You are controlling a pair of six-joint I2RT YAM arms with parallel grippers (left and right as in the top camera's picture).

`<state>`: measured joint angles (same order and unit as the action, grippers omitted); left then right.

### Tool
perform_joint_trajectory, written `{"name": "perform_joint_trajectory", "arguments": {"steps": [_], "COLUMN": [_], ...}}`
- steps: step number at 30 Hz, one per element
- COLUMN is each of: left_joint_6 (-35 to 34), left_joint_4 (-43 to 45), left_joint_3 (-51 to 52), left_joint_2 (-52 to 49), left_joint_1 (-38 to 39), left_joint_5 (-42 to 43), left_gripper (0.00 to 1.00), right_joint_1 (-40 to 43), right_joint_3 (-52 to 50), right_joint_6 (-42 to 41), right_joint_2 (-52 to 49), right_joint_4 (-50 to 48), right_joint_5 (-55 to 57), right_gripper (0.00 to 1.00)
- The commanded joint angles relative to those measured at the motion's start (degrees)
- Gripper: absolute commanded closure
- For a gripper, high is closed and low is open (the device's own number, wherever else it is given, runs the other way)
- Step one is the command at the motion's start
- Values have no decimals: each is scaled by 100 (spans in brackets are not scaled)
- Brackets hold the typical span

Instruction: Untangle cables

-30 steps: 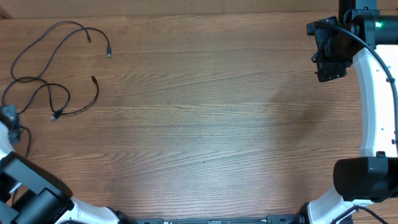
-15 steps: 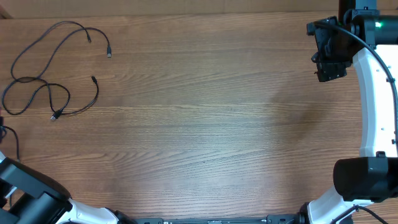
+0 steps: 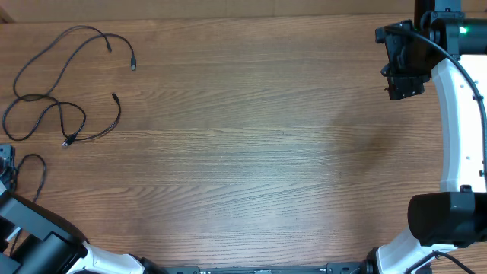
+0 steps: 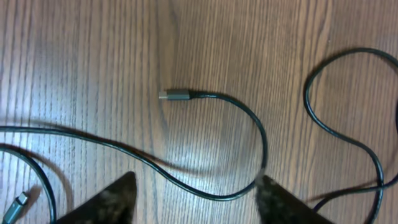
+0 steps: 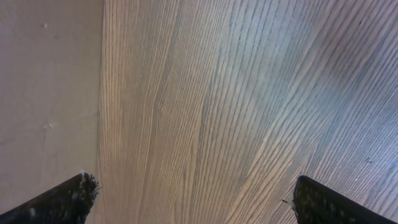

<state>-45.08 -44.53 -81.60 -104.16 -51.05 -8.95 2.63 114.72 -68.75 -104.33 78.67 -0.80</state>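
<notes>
1. The wooden table (image 3: 251,175) filled the overhead view, its grain running left to right.
2. The right arm (image 3: 459,114), white with black joints, stood along the right edge and reached up toward the far right corner.
3. The left arm (image 3: 38,247) sat at the near left corner, mostly cut off by the edge of the view.
4. The cables (image 3: 57,114) lay on the far left part of the table. They were thin black cords spread flat in loose loops that crossed each other in a few places, well apart from the right arm.
5. The right gripper (image 5: 196,202) hung over bare wood near the table's edge, with its fingers spread wide and nothing between them.
6. The left gripper (image 4: 194,193) hovered over the cords with its fingers released and standing apart. One strand (image 4: 93,144) on the wood ran across the gap between the tips, and neither finger pinched it.
7. A grey plug (image 4: 173,94) lay just ahead of the left gripper. Its cord curled right and back toward the right-hand fingertip.
8. A second plug (image 4: 15,206) showed at the lower left corner of the left wrist view.
</notes>
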Motion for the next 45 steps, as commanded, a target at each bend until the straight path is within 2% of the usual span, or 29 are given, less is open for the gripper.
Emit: {"name": "perform_joint_trajectory", "arguments": {"steps": [1,4,7,8,11,14,19,23,30,31,33,35,37,41,45], "left_joint_6": [-59,-79,-81,-81,-94,-387,-881,-1368,-1427,-1410,-1405,-1405,-1405,-1408,-1429], "left_joint_4": [-127,-334,-525,-533,-535,-538,-538,-452,245,433,538,581,634,804,990], "left_joint_3": [42,52,120,164,404,673,1091,1475,2144,2264,2339,2352,2352,2352,2347], "left_joint_2": [-42,-42,-46,-46,-46,-46,-46,-46,-46,-46,-46,-46,-46,-46,-44], "left_joint_1": [-31,-31,-33,-35,-70,-181,-372,-389,-389,-391,-389,-389,-389,-389,-417], "left_joint_5": [-153,-175,-457,-549,-927,-1001,-693,-125,105,105,96,105,107,216,807], "left_gripper": [31,22,4,0,0,0,0,0,0,3,16,38,56,85,96], "right_joint_1": [7,7,7,7,7,7,7,7,7,7,7,7,7,7,7], "right_joint_3": [9,9,9,9,9,9,9,9,9,9,9,9,9,9,9], "right_joint_6": [15,15,15,15,15,15,15,15,15,15,15,15,15,15,15], "right_joint_2": [168,168,168,168,168,168,168,168,168,168,168,168,168,168,168], "right_joint_4": [-9,-9,-11,-9,-11,-9,-9,-11,-9,-9,-9,-9,-11,-11,-11], "right_joint_5": [76,76,76,76,76,76,76,76,76,76,76,76,76,76,76], "right_gripper": [0,0,0,0,0,0,0,0,0,0,0,0,0,0,0]}}
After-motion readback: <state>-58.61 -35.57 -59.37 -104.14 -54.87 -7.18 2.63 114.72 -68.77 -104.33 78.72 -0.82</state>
